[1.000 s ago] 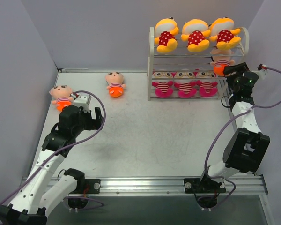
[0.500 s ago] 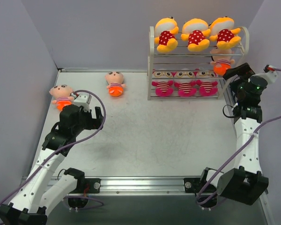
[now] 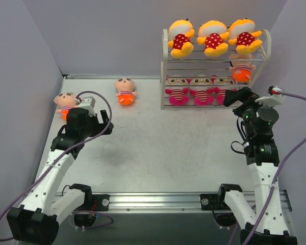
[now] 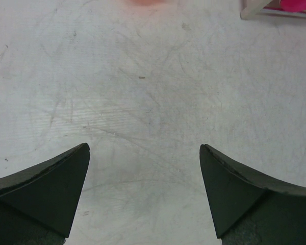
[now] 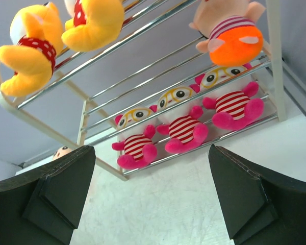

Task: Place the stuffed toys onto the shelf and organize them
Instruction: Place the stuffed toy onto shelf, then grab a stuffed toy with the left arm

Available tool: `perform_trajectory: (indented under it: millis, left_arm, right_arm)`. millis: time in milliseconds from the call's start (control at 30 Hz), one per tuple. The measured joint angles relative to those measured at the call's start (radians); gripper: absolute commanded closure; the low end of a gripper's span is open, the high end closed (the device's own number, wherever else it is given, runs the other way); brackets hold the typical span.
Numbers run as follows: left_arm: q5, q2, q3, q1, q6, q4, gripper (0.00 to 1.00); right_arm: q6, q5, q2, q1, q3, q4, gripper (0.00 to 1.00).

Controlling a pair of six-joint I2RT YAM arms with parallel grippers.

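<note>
The white wire shelf [image 3: 164, 66] stands at the far right. Three yellow-orange polka-dot dolls [image 3: 212, 38] lie on its top tier. One peach-faced doll [image 3: 241, 67] sits at the right end of the middle tier. Three pink-striped dolls with glasses [image 3: 202, 93] fill the bottom tier. Two peach-faced dolls lie on the table, one at the far middle [image 3: 125, 92] and one at the far left [image 3: 65, 102]. My left gripper [image 3: 103, 125] is open and empty just near-right of the far-left doll. My right gripper [image 3: 232, 97] is open and empty in front of the shelf's right end.
Grey walls close in the table on the left, back and right. The right wrist view looks up at the shelf [image 5: 274, 61], with the pink dolls [image 5: 183, 127] close ahead. The left wrist view shows bare scratched tabletop [image 4: 143, 102].
My right arm has drawn back from the shelf's right end toward the near side, empty; the peach doll stays on the middle tier. My left arm has shifted slightly toward the far left.
</note>
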Motion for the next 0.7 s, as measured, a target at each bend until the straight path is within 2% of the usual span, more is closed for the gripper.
perform_trajectory:
  millis: [133,300,467,700]
  left_arm:
    - [0.064,0.110,0.003,0.076,-0.097,0.094,0.03]
    - [0.113,0.319,0.060,0.105,-0.201,0.219,0.03]
    - [0.148,0.571,0.201,0.129,-0.270,0.329,0.03]
    - [0.175,0.879,0.430,0.169,-0.288,0.442,0.03]
  right_arm:
    - [-0.024,0.000,-0.053,0.060,-0.042,0.001,0.00]
    - [-0.053,0.002,-0.117,0.152,-0.089,0.008,0.00]
    - [-0.084,0.002,-0.164,0.233,-0.126,0.008,0.01]
    - [-0.136,0.020,-0.236,0.299,-0.161,-0.003,0.01]
